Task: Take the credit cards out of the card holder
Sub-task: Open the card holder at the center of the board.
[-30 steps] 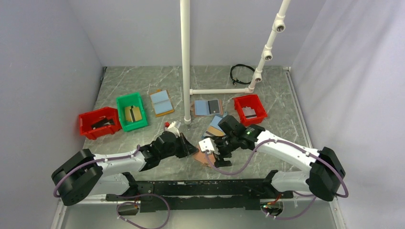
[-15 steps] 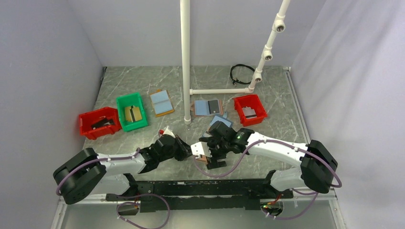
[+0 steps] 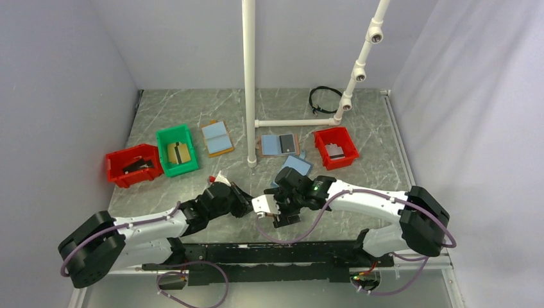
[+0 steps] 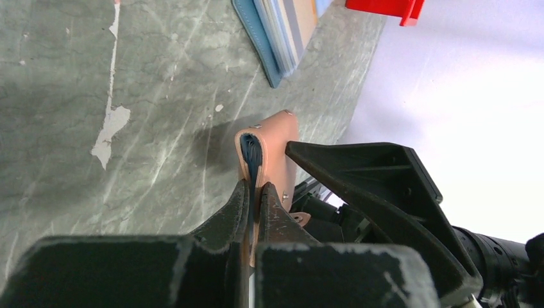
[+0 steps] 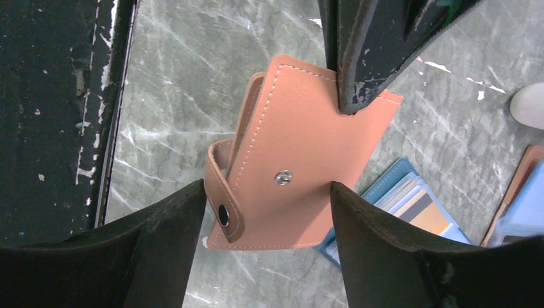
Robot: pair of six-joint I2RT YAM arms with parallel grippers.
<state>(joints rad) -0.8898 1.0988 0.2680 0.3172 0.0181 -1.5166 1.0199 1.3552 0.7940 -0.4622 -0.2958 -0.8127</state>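
The card holder (image 3: 278,144) lies open and flat at the back, and its right half shows a dark grey credit card (image 3: 287,142). My left gripper (image 4: 253,189) is shut on the edge of a second, folded tan-brown holder (image 4: 272,138) with a snap strap and holds it on edge above the table. Blue shows between its leaves. In the right wrist view this folded holder (image 5: 301,147) hangs between the fingers of my right gripper (image 5: 266,192), which is open, with the jaws on either side and not touching it. Both grippers meet near the front middle (image 3: 256,205).
A blue-rimmed holder (image 3: 292,165) with a yellow-striped card lies just behind the grippers. A tan holder with both halves blue (image 3: 215,136), a green bin (image 3: 176,149), two red bins (image 3: 133,165) (image 3: 335,147) and a white pipe frame (image 3: 249,83) stand further back.
My right gripper has moved left and nearer, and its open jaws now straddle the folded holder. My left gripper has stayed in about the same place, still holding it.
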